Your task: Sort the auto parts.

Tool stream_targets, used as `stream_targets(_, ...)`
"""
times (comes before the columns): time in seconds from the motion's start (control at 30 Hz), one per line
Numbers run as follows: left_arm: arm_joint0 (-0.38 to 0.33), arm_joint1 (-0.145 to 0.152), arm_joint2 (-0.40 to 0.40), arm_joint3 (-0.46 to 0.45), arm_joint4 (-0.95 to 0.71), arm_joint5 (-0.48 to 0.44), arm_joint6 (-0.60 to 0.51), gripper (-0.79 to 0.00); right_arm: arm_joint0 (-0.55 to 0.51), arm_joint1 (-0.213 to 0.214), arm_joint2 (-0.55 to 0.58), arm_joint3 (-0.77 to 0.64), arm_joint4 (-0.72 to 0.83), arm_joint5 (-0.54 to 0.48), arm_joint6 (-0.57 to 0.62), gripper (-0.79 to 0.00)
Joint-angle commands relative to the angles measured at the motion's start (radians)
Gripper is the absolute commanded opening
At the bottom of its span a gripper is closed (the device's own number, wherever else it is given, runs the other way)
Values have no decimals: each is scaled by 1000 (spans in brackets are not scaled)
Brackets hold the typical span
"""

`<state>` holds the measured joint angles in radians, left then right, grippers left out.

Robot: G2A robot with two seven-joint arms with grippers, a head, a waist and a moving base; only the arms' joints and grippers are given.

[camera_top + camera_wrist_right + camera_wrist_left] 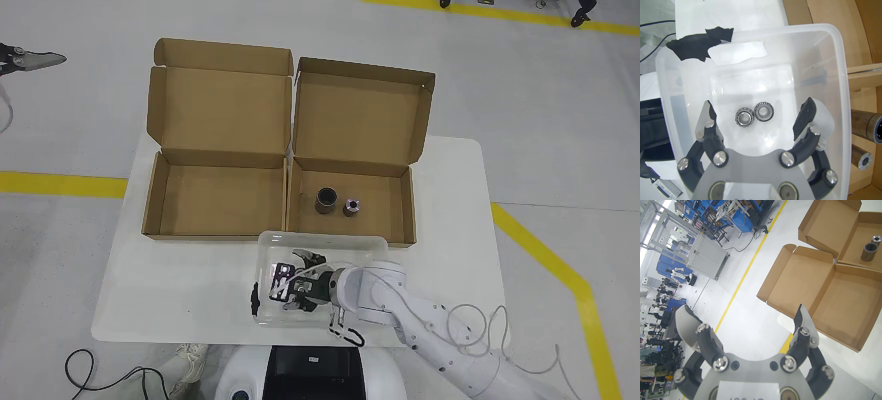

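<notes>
**2 bearings under a spread tool**

The right tool (759,108) hangs inside the clear bin (840,56). Its 2 fingers are wide apart and grip nothing. Between them, on the bin floor, lie the first bearing (744,118) and the second bearing (764,113), touching side by side with their bores facing up.

Both look like steel roller bearings, so they are probably stiff, dense for their bulk, smooth and perhaps oily. The ribbed finger pads should help against slip. The safest hold seems to be across the outer ring of rollers, low down, since a tapered flank could squirt upward under a squeeze.

Because the 2 touch and lie along the line between the fingers, closing now would likely trap both. Turning the wrist so that the fingers straddle only 1 looks wiser.

The bin sits at the near edge of the white surface (450,200), just in front of 2 open cardboard boxes. The right box (350,120) holds a dark sleeve (327,201) and a small silver bushing (351,208), standing near each other, and the left box (215,200) lies beside it.

The left tool (743,313) is held off beyond the surface's left side, fingers apart and holding nothing.
</notes>
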<state>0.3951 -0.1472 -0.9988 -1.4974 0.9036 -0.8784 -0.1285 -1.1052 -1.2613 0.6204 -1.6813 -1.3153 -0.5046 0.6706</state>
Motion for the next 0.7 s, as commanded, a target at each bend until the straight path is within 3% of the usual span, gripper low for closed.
stream_targets(0.0, 0, 0, 0, 0, 0, 0, 0, 0, -4, 0, 1, 5, -6, 1, -6, 0)
stream_targets(0.1, 0, 0, 0, 0, 0, 0, 0, 0, -7, 0, 3, 10, -11, 3, -5, 0)
stream_targets(0.17, 0, 0, 0, 0, 0, 0, 0, 0, -10, -1, 4, 14, -15, 14, 0, -40)
stream_targets(0.37, 0, 0, 0, 0, 0, 0, 0, 0, -14, -6, 3, 21, -14, 41, 32, -332)
stream_targets(0.43, 0, 0, 0, 0, 0, 0, 0, 0, -16, -8, 4, 27, -12, 48, 28, -348)
stream_targets(0.67, 0, 0, 0, 0, 0, 0, 0, 0, -18, -16, -1, 54, -19, 80, 45, -283)
